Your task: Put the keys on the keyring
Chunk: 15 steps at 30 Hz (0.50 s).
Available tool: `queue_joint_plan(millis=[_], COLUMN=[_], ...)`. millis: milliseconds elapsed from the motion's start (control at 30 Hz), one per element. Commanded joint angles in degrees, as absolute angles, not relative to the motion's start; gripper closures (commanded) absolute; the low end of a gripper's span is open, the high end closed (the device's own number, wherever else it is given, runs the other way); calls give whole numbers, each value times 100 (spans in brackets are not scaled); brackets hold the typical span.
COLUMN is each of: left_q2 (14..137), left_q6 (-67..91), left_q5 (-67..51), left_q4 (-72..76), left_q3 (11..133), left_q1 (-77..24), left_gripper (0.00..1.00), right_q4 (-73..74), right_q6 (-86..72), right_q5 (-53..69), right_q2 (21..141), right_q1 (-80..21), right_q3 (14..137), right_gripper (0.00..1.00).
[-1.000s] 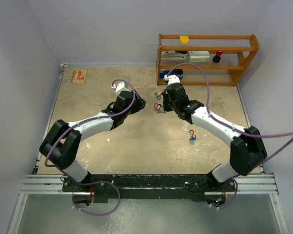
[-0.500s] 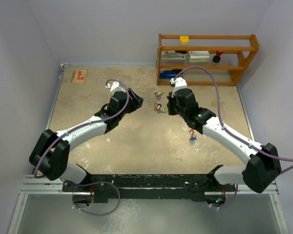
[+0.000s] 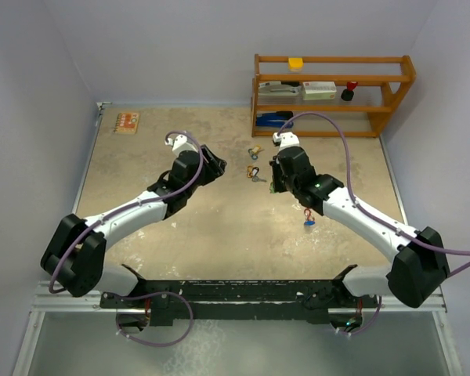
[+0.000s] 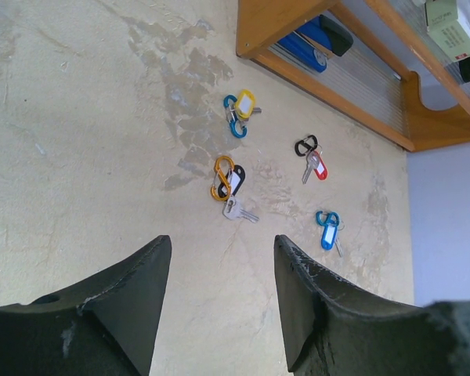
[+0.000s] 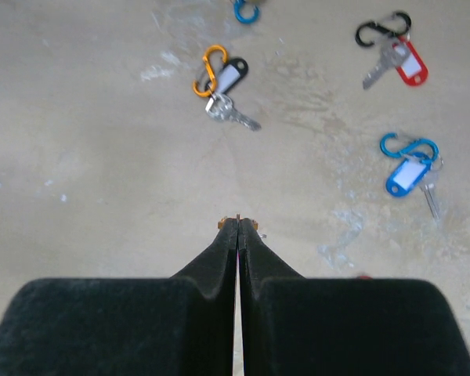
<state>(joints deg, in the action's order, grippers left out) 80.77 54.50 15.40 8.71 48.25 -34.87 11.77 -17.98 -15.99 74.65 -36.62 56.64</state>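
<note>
The keys (image 4: 236,208) lie loose on the worktop (image 3: 157,149) in four small bunches. Each bunch has a plastic tag and hangs on a coloured snap clip (image 4: 222,177).

From my left wrist camera, the black tag (image 4: 236,179) with its bare silver key is the nearest bunch, at about 12 o'clock from the jaws. The yellow tag (image 4: 244,103) lies further out on the same line. The red tag (image 4: 319,167) is at 1 o'clock and the blue tag (image 4: 327,237) at 2 o'clock. The bunches lie apart from one another, none touching.

The left gripper (image 4: 221,252) has its jaws spread wide and faces the bunches. In the overhead view it sits at 9 o'clock from the black-tag bunch, near it but not touching.

The right gripper (image 5: 236,225) has its jaws pressed together. A small brownish speck shows at the tips, and I cannot tell what it is. Its camera shows the black-tag bunch at 12 o'clock, the red tag at 1 o'clock and the blue tag at 2 o'clock, all well beyond the tips. From overhead, this gripper is just at 3 o'clock of the black-tag bunch.

A wooden rack (image 3: 333,110) stands at the worktop's 1 o'clock corner, with a blue object (image 4: 317,43) on its lowest shelf. A small orange card (image 3: 127,121) lies at the 11 o'clock corner.
</note>
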Motion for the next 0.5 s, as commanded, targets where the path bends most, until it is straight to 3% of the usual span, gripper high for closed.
queue_joint_plan(millis=[0,333,467], left_q2=[7810,7607,7528], left_q6=[5472,5477,5568], left_q5=[1670,1783,1917], left_q4=[999,968,911], left_q3=[4756,4432,4345], left_q1=[-3432,-3426,-3436], left_gripper=[48,47,37], right_q4=[1446,890,713], right_q6=[-1978,-2030,-2073], right_q5=[-1776,-1264,-1197], right_q2=[7378,7589,7758], right_q1=[-3708,-3730,-3776], right_q3=[5706,5051,4902], right_gripper=[100,100,100])
